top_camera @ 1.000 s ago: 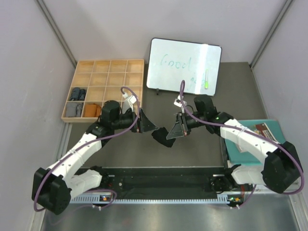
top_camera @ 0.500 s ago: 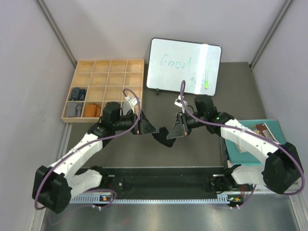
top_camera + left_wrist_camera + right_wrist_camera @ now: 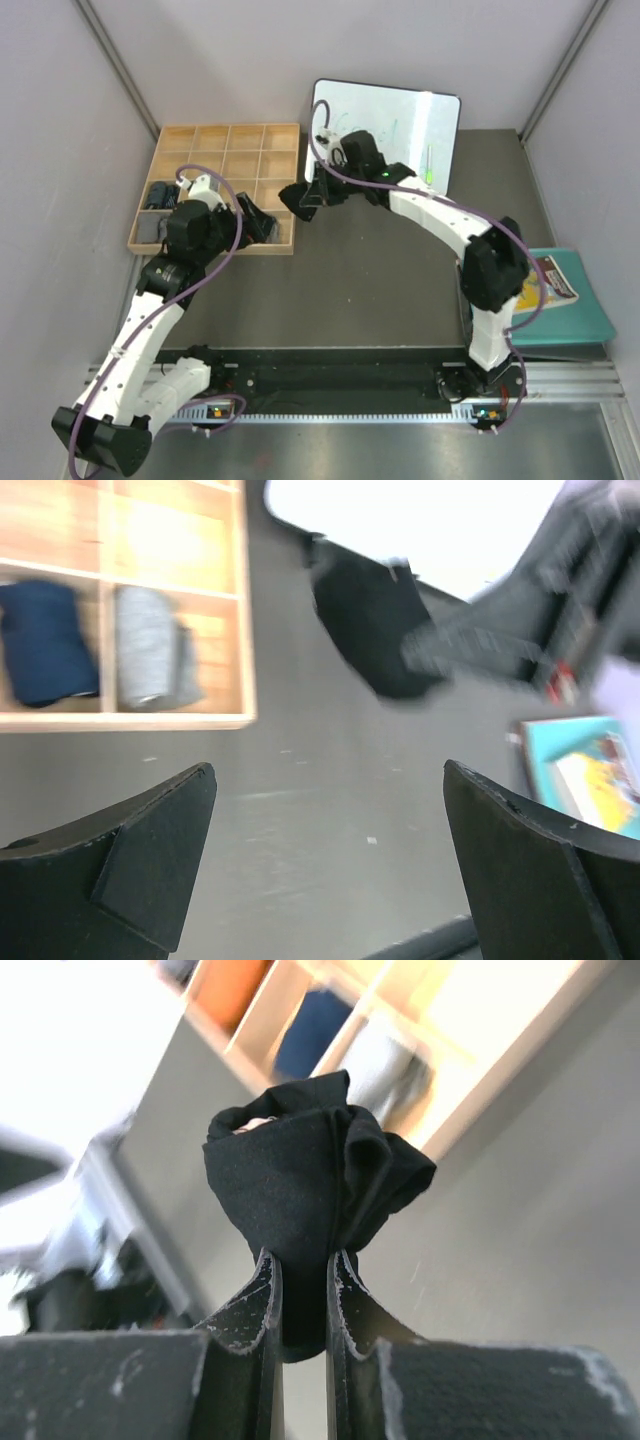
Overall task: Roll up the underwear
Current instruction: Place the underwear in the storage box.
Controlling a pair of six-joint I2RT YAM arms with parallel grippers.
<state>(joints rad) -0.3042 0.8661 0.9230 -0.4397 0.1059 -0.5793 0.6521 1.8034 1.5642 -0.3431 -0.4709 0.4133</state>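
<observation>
A dark grey table sat between plain pale walls. The black briefs were bunched into a tight wad. They were pinched between the two fingers of the right gripper, which stood almost together with only cloth between them. In the overhead view the wad hung at about 11 o'clock on the table, just beside the right rim of the wooden tray.

The navy briefs and the grey briefs lay rolled in neighbouring compartments at the right end of the tray's near edge. An orange bundle showed, blurred, in another compartment.

The right arm stretched in a long arc from its base at 5 o'clock. It crossed the middle of the table, and its wrist lay over the lower left corner of the whiteboard at 12 o'clock. The fingers pointed toward 9 o'clock.

The left arm rose steeply from its base at 7 o'clock and bent over the tray's near right corner. The left gripper had its fingers spread wide apart and held nothing. Through its wrist camera the black wad and the right gripper appeared ahead of it, apart from its fingers.

A teal book rested at 4 o'clock near the table's right edge.
</observation>
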